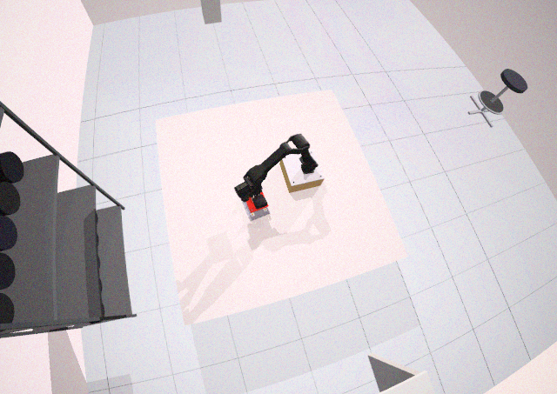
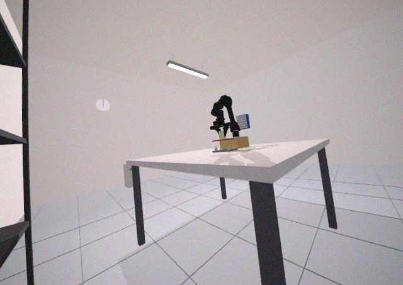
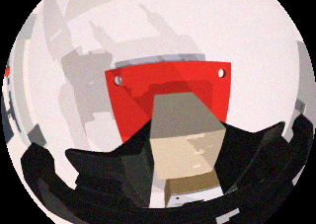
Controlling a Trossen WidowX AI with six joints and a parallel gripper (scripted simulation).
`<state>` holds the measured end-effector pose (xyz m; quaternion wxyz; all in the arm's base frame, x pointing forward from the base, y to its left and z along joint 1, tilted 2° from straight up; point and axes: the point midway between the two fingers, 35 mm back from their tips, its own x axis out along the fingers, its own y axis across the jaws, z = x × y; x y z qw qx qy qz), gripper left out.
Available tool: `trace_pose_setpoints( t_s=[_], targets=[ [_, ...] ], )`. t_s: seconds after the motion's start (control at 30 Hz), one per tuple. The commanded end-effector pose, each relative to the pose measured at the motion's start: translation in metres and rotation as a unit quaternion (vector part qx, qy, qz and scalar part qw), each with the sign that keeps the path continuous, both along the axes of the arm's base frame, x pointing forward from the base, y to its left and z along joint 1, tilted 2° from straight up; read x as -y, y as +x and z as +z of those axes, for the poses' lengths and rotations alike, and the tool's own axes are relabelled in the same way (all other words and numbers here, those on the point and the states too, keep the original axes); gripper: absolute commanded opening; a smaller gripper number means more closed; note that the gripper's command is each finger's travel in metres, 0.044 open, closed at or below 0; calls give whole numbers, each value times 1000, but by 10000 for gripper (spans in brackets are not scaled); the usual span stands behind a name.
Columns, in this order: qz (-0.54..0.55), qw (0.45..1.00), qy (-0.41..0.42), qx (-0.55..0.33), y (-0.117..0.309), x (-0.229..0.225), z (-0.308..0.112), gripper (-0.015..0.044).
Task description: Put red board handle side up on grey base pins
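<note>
Red board held above its base, not yet seated

From where I stand, the pick-up is done and the seating is left. The gripper (image 1: pixel 259 200) (image 2: pixel 221 131) (image 3: pixel 177 120) is clamped on the square handle (image 2: pixel 221 134) (image 3: pixel 186 155), with the red board (image 1: pixel 252 206) (image 2: pixel 216 141) (image 3: pixel 170 74) hanging beneath it, handle side up and looking roughly level

The board is just left of and below centre in the top view. The grey base (image 1: pixel 259 216) (image 2: pixel 220 151) (image 3: pixel 188 56) shows below it there, mostly covered; in the wrist view only a strip peeks past the board's upper edge. In the exterior view, right of centre, a gap separates the board from the posts (image 2: pixel 228 148), so no pin is through a hole at that side

I'd judge the carry nearly finished. What remains is lining up the corner holes (image 3: pixel 118 80), lowering the board flat onto all four posts, letting go and backing away. I cannot tell whether every hole is lined up
</note>
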<state>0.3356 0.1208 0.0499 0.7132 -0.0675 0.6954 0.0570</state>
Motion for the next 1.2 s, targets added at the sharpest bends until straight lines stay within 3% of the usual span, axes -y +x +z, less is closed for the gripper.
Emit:
trace_pose_setpoints(
  t_s=[0.0,1.17],
  targets=[
    [6,1000,-2,0,0,-8,0,0],
    [4,1000,0,0,0,-8,-23,0]
  ],
)
